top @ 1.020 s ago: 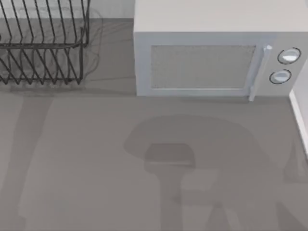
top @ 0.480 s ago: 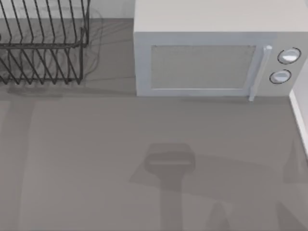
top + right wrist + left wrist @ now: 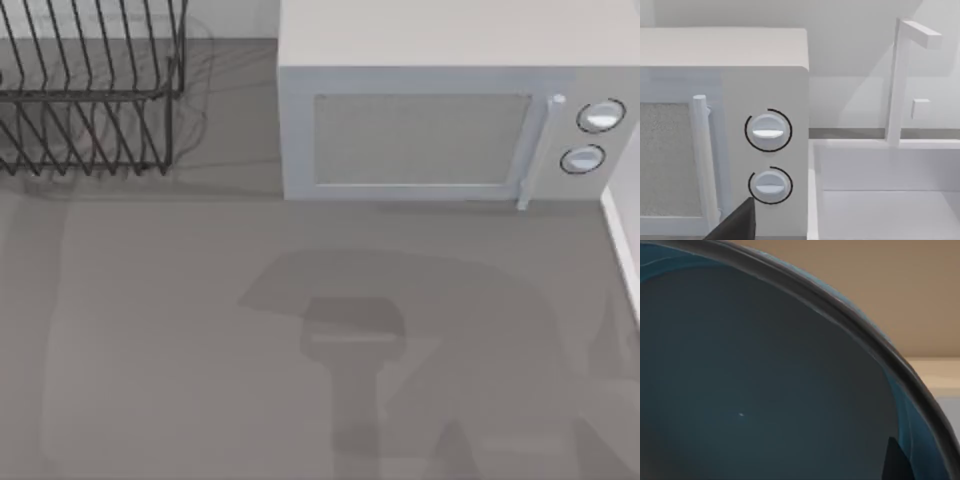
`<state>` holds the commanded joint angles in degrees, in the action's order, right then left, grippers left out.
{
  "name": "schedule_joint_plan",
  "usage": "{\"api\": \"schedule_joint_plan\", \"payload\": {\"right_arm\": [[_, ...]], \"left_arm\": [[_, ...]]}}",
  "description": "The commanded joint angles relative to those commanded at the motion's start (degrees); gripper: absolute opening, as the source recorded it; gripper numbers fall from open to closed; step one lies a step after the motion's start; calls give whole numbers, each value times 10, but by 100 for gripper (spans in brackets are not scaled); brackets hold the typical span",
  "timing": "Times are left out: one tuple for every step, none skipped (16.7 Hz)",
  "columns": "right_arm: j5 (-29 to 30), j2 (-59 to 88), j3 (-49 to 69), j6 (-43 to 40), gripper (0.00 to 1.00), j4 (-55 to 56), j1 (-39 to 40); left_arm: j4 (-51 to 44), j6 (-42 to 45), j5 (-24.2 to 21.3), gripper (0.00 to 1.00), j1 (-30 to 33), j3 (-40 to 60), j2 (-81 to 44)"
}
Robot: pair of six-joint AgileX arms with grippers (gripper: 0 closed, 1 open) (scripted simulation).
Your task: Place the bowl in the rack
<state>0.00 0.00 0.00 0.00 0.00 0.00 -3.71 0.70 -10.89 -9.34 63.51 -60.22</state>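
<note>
Bowl (image 3: 765, 390), glossy blue curve, close against left wrist camera; jaws' state perhaps untellable.

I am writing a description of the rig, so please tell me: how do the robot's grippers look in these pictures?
Little of them can be judged. In the left wrist view, the left finger is a dark, nearly black, pointed sliver. In the right wrist view, the right finger is a dark grey wedge with a slanted edge. No cables or markings can be seen on either part.
</note>
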Motion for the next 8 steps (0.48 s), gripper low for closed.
{"api": "schedule_joint_plan", "payload": {"right_arm": [[0, 0, 0, 0, 100, 0, 0], [0, 0, 0, 0, 100, 0, 0], [0, 0, 0, 0, 100, 0, 0], [0, 0, 0, 0, 100, 0, 0], [0, 0, 0, 0, 100, 0, 0], [0, 0, 0, 0, 100, 0, 0], [0, 0, 0, 0, 100, 0, 0], [0, 0, 0, 0, 100, 0, 0]], "left_arm": [[35, 0, 3, 0, 3, -4, -32], [74, 1, 7, 0, 6, -9, -67], [117, 1, 10, 0, 10, -16, -103], [162, 2, 14, 0, 14, -23, -140], [209, 3, 18, 0, 19, -32, -177], [257, 3, 22, 0, 24, -41, -213], [305, 4, 26, 0, 28, -50, -248], [349, 4, 30, 0, 33, -60, -280]]}}
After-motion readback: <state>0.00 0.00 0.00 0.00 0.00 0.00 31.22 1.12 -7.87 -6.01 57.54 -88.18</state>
